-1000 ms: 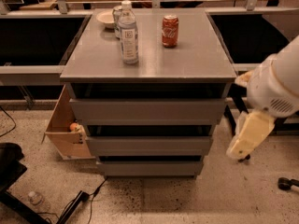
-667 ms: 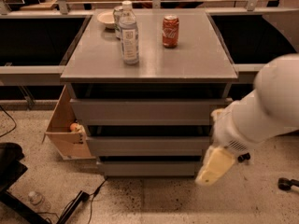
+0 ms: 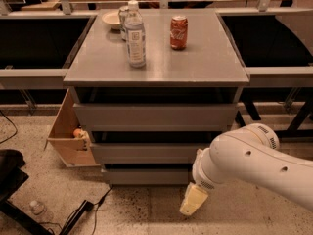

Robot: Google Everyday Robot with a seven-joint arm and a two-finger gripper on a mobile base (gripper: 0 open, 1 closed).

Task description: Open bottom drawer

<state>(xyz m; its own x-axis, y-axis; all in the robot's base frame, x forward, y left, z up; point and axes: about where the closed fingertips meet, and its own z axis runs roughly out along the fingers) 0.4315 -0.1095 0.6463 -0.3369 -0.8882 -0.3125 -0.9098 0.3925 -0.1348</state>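
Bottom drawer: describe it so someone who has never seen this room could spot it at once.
Find the grey cabinet in the middle, with a water bottle and a red can on top. Of its three stacked drawers, the bottom drawer is the lowest. It has the narrowest front, and the robot's cream claw hangs just below its right end.

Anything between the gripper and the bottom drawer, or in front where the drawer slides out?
Nothing visible does. The gripper hangs in front of the bottom drawer, by its right end and lower than its front. The floor ahead of the drawer looks bare; a black cable lies off left, near the cabinet.
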